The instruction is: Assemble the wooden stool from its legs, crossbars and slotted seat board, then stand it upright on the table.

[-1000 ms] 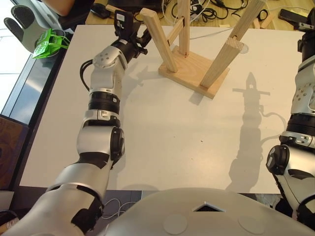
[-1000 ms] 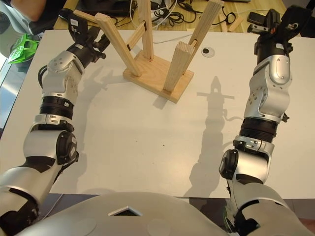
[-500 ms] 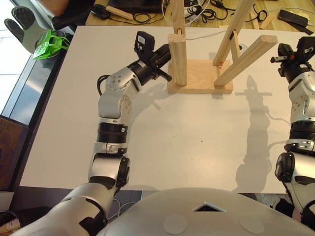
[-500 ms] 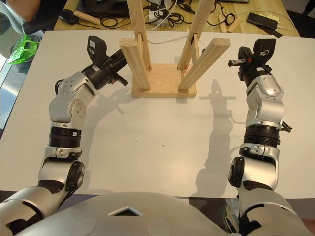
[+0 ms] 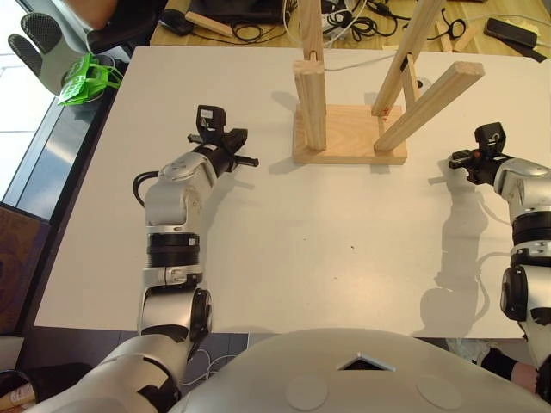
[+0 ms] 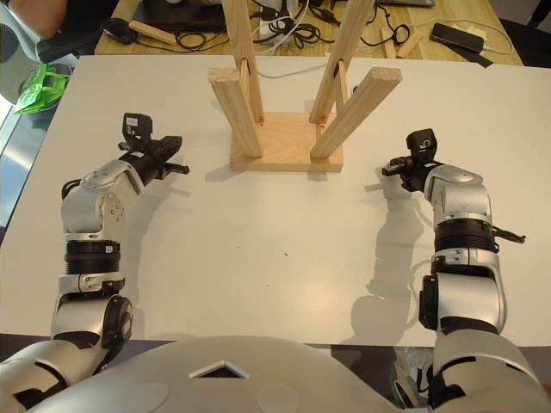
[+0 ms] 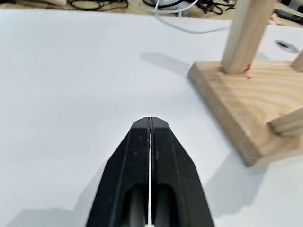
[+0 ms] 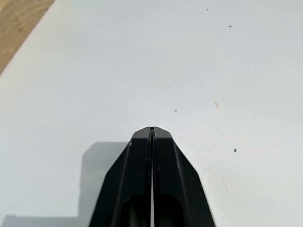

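Stool (image 5: 312, 103) sits inverted at the far middle of the tabletop (image 5: 301, 249) in the head views, seat board (image 5: 349, 142) down and legs (image 5: 426, 101) up. The left gripper (image 5: 250, 161) is near its left side and the right gripper (image 5: 454, 160) near its right, neither touching it. Left wrist view: jaws pressed together, nothing between, seat board corner nearby. Right wrist view: jaws pressed together above the tabletop.

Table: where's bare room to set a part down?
Free: near half of the table, in front of the upturned stool, between the arms; also the far left corner beyond the left gripper. Crowded: far centre, the stool with the right gripper off its other side.
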`<state>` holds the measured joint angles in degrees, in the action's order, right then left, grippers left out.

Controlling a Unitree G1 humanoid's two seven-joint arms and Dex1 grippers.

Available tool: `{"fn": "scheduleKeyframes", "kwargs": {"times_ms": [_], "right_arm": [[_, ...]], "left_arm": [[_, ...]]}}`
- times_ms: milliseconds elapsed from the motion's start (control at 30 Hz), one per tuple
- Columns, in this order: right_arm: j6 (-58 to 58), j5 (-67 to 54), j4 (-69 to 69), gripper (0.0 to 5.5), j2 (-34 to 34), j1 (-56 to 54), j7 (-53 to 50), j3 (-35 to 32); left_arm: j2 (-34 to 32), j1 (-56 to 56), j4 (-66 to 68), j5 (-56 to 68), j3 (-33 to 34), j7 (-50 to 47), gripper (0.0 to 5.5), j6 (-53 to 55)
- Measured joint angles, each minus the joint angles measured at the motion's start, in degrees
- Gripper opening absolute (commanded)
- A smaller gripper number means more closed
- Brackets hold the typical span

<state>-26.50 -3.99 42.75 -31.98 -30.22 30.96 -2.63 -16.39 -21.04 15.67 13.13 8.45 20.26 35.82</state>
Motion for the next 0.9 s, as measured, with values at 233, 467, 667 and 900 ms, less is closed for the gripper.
{"fn": "scheduleKeyframes", "kwargs": {"times_ms": [233, 467, 667, 900], "right_arm": [[2.2, 1.3, 2.4, 0.00, 0.6, -2.6, 5.3, 3.7], [-3.5, 0.2, 2.0, 0.00, 2.3, -5.4, 13.7, 5.4], [-7.9, -0.1, -0.4, 0.00, 2.4, -5.8, 16.4, 6.4], [-15.4, -0.9, -9.1, 0.00, 2.1, -4.0, 16.7, 6.6]], "left_arm": [[-1.1, -2.1, 6.4, 3.5, -1.7, 10.2, 0.01, -0.1], [0.5, -7.7, 11.3, 6.7, -1.5, 13.9, 0.01, 2.6], [0.2, -9.2, 11.2, 5.9, -3.5, 13.6, 0.01, 6.8], [0.2, -11.7, 12.9, 2.3, -7.6, 11.2, 0.01, 9.6]]}}
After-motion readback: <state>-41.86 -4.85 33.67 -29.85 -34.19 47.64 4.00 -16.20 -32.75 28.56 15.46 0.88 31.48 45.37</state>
